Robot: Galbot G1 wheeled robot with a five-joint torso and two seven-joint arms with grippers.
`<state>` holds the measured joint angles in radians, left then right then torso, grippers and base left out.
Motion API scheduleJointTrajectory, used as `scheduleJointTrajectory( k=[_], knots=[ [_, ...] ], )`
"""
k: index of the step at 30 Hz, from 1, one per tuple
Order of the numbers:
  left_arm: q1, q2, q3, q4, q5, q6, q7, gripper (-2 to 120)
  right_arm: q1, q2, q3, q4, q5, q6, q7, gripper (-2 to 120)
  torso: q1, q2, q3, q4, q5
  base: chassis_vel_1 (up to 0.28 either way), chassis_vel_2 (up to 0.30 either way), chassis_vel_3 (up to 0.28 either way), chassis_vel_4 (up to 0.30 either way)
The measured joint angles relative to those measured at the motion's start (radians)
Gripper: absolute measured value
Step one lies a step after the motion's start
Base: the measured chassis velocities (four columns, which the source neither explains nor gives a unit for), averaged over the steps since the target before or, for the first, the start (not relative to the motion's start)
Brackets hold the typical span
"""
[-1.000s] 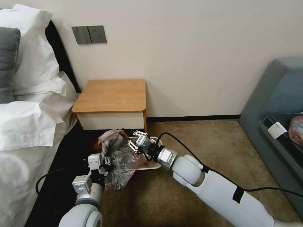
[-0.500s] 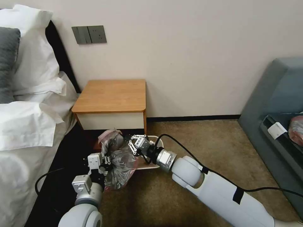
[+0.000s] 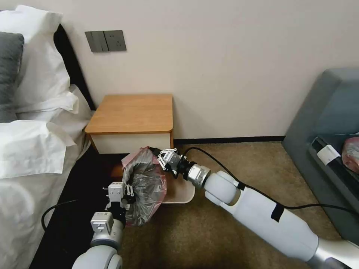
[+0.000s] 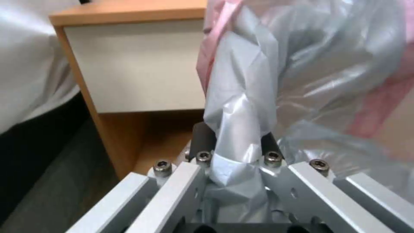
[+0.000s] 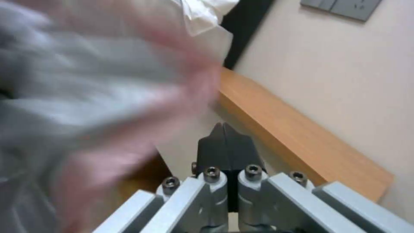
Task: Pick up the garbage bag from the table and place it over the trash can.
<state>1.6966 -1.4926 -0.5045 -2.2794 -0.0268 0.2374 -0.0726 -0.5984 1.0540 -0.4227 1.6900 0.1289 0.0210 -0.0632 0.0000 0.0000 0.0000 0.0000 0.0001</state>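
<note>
Fingers of the left gripper (image 4: 235, 147) are clamped on a twisted fold of the bag (image 4: 302, 71), plastic bunched between the dark pads. Seen from the head camera, that left gripper (image 3: 128, 189) sits low in front of the table (image 3: 131, 112), holding the bag's (image 3: 144, 186) near side. The right gripper's (image 5: 225, 139) dark fingers are pressed together tip to tip; the wrist view shows the blurred bag (image 5: 86, 81) beside them, and whether any plastic is caught between them cannot be told. From the head camera, the right gripper (image 3: 159, 154) is at the bag's top edge, just below the table's front corner. The bag hangs between the two grippers, spread open, pink along its rim, grey within. It is off the table, over the can's (image 3: 183, 192) left part; the can stands on the carpet before the table.
</note>
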Motion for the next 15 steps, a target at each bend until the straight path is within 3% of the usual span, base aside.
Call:
scheduleJointTrajectory(
  k=[9,15],
  knots=[
    [-0.001,0.002,-0.011,-0.008,-0.005,-0.009,-0.002,5,-0.001,-0.021,0.020,0.006,0.009,0.000,0.003,0,0.000,0.000,0.000,0.0000,-0.0001,0.000,0.000,0.000,0.000],
    [-0.029,-0.012,-0.062,0.030,-0.034,-0.011,-0.018,5,-0.144,-0.085,0.159,0.208,0.076,-0.029,0.023,0,0.000,0.000,0.000,0.0000,-0.0001,0.000,0.000,0.000,0.000]
  ],
)
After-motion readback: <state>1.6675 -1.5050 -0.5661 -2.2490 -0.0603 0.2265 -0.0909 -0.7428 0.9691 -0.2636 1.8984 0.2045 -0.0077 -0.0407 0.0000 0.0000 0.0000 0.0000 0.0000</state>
